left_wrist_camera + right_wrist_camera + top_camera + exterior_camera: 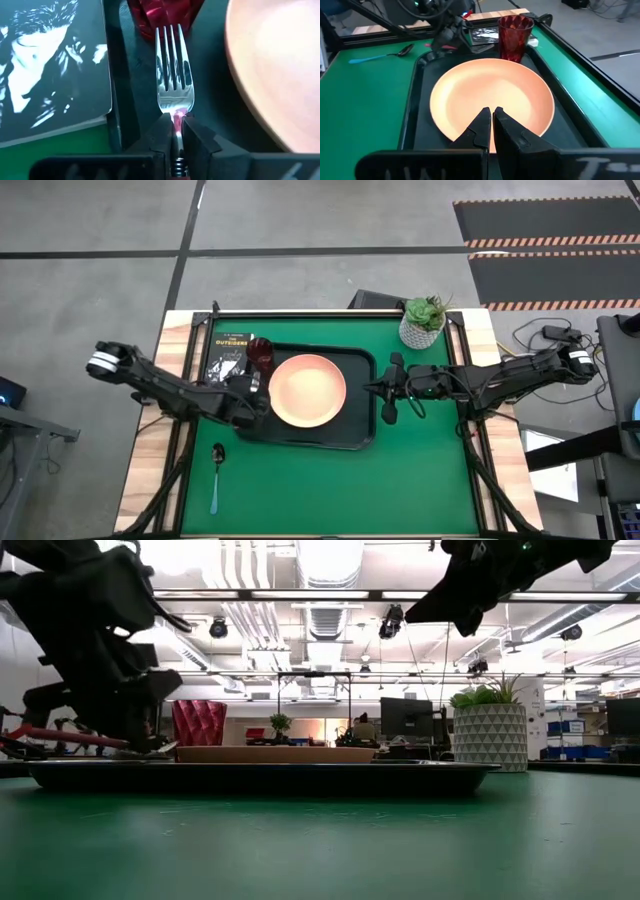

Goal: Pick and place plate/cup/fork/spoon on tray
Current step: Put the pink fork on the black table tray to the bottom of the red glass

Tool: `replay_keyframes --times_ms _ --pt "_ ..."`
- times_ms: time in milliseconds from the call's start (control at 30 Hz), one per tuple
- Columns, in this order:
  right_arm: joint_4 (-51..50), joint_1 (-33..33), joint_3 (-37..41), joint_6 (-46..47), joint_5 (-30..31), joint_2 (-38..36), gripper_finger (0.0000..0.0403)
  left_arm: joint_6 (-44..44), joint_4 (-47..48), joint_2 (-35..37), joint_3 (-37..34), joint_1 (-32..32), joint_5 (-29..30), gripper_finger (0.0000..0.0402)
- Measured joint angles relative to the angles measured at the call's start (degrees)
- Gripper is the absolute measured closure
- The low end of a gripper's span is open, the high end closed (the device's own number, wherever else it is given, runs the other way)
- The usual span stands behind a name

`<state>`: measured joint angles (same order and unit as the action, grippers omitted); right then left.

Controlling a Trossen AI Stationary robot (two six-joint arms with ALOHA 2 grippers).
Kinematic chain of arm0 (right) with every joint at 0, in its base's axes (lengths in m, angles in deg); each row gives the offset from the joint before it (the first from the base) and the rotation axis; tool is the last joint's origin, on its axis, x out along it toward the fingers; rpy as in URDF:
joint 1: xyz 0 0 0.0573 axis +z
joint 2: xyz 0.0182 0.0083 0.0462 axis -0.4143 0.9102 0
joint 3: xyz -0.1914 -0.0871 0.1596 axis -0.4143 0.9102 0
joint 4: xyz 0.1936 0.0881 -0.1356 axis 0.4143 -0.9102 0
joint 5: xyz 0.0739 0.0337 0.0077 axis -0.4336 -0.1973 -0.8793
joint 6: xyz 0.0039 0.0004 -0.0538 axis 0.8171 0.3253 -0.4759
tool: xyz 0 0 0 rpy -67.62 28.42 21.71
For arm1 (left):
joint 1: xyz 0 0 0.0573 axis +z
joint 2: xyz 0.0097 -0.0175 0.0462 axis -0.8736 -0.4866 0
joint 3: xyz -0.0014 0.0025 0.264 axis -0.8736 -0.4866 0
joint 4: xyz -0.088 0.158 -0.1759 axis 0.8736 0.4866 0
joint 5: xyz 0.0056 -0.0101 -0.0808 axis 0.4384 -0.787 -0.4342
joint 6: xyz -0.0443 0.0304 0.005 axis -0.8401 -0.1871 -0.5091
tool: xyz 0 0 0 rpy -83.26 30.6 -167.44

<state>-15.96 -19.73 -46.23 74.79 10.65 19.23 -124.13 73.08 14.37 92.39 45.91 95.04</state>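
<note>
The left hand (176,131) pinches the pink-handled silver fork (173,70) over the black rectangular tray (362,432), between maroon cup (261,352) and round peach plate (307,390) (right hand (492,122) closed, empty).

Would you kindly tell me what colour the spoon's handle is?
Light blue; the spoon shows best in the high view.
</note>
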Motion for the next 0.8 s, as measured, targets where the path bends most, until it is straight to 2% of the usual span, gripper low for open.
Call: replay_keyframes --times_ms 433,800 --pt "-0.11 0.01 0.0 0.01 -0.07 0.0 0.0394 1.2 -2.46 -1.66 0.02 1.39 -0.06 0.0354" --pt "-0.19 0.01 0.0 -0.1 -0.06 0.0 0.0394 16.67 -7.13 -2.07 3.17 1.62 0.0 0.0354"
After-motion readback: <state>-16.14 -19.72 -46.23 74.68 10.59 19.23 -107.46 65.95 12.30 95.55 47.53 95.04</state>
